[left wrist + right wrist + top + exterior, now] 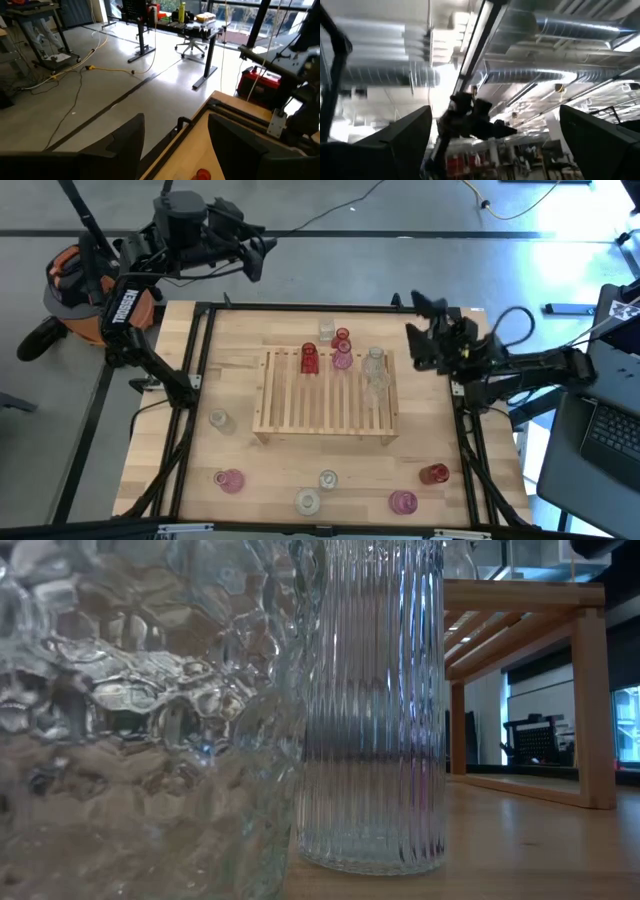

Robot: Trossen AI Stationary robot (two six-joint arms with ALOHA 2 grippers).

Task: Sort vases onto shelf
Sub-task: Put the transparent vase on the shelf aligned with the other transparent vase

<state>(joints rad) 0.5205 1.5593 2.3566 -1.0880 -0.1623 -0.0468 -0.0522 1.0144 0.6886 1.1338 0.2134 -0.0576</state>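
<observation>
The shelf [325, 395], a rack of pale slats, lies in the middle of the table. Along its far part stand several vases: a red one [309, 358], a pink one [342, 358] and clear ones such as [375, 365]. More vases stand on the tabletop around it: a clear one [219, 420], a pink one [229, 480], a red one [433, 473]. My left gripper [262, 255] [175, 125] hangs open beyond the table's far left corner, with nothing between its fingers. My right gripper [420, 325] [495, 115] is open, raised right of the shelf and pointing upward at the ceiling.
Near the front edge stand more vases: clear ones [327, 479] [308, 501] and a pink one [403, 501]. The low view is filled by a dimpled clear vase [140, 710] and a ribbed clear vase [375, 710], with the shelf's frame [590, 690] behind. A black frame [200, 340] runs round the table.
</observation>
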